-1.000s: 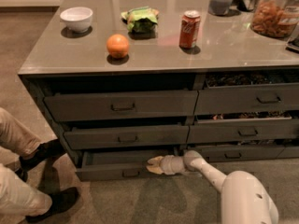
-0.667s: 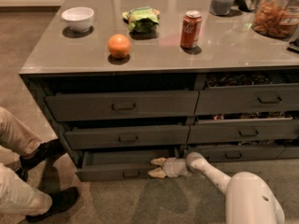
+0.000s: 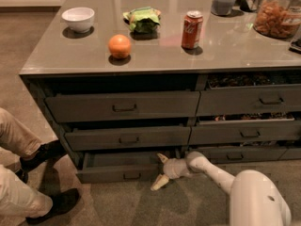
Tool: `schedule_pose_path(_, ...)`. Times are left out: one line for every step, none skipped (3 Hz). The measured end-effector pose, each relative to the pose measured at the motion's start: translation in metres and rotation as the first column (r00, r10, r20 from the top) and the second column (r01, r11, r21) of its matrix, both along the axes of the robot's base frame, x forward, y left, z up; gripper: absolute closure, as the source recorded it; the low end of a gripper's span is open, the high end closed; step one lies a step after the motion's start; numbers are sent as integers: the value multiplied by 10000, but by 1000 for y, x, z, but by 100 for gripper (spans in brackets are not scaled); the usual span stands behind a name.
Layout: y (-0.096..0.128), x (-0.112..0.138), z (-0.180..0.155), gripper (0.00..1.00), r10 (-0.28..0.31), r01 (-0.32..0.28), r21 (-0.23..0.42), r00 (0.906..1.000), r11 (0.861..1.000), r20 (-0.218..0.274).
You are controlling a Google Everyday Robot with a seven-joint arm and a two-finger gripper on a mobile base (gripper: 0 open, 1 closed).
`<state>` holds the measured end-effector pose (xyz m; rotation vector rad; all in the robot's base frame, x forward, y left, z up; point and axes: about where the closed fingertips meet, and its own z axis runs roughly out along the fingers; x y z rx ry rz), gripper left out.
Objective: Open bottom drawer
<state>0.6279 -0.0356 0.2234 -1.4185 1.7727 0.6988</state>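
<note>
Dull brown carpet (image 3: 117,204) fills the near ground, and from the near right a white, rounded robot arm (image 3: 214,171) reaches left and low across it. At its tip the two-finger gripper (image 3: 161,171) sits just off the floor at the right end of the wide dark grey-brown bottom drawer (image 3: 108,174). The jaws are spread wide, one finger up by the panel's top corner and one angled down toward the carpet, with nothing held between them; whether either finger touches the panel cannot be told. That drawer, lowest in the left-hand stack, stands part-way out, a strip of plain grey inside showing above its shallow front, and its small dark rectangular pull handle (image 3: 131,176) lies left of the gripper, ungrasped. The opening looks begun but not finished; the next move probably calls for a hold on the handle or front edge and a straight pull toward the near side. Carpet in front gives room, though a seated person's beige-trousered legs (image 3: 19,197) and black shoe (image 3: 61,202) are near on the left. Behind, the taller middle drawer (image 3: 127,138) overhangs, and the grey countertop (image 3: 70,55) carries a round orange (image 3: 119,46) and a red soda can (image 3: 192,29).
</note>
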Motion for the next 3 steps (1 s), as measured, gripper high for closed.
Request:
schedule_pose_path(8, 6, 7, 0, 542, -537, -152, 9978, 9984, 384)
schedule_pose_path(20, 17, 1, 0, 1075, -1063, -291, 9932, 9939, 450)
schedule_pose_path(23, 22, -10, 0, 1211, -1200, -326, 9921, 9922, 336)
